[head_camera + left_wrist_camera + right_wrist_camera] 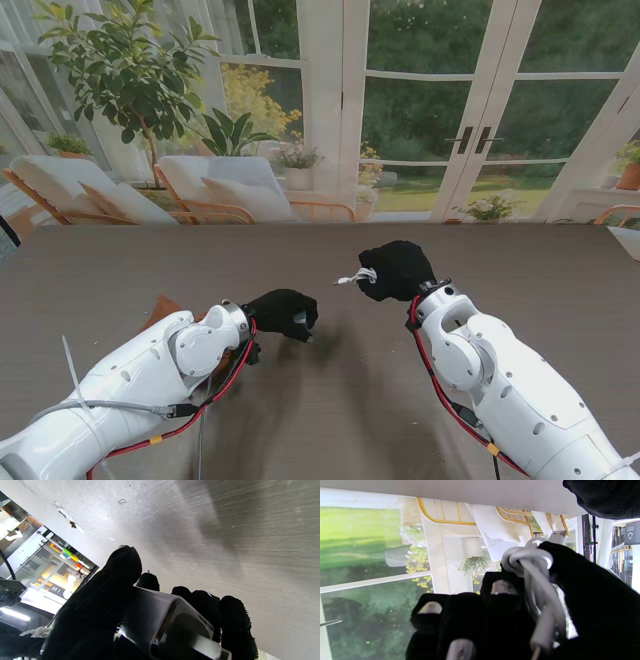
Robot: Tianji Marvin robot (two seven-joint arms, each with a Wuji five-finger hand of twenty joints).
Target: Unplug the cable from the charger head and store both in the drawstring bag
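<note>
My left hand [285, 314], in a black glove, is shut on the white charger head [170, 620]; in the stand view the head is almost hidden in the fist, low over the table. My right hand [397, 270] is shut on the bundled white cable [357, 277], held above the table a little farther from me than the left hand. The cable's loops [532, 562] and its USB plug [557, 536] stick out between thumb and fingers. The plug is out of the charger head, and the two hands are apart. A brown patch [160, 310] behind my left forearm could be the drawstring bag.
The grey table [320, 400] stretches wide under both arms, its far edge near the windows. Lounge chairs [220, 190] and plants stand beyond it. A red cable runs along each forearm.
</note>
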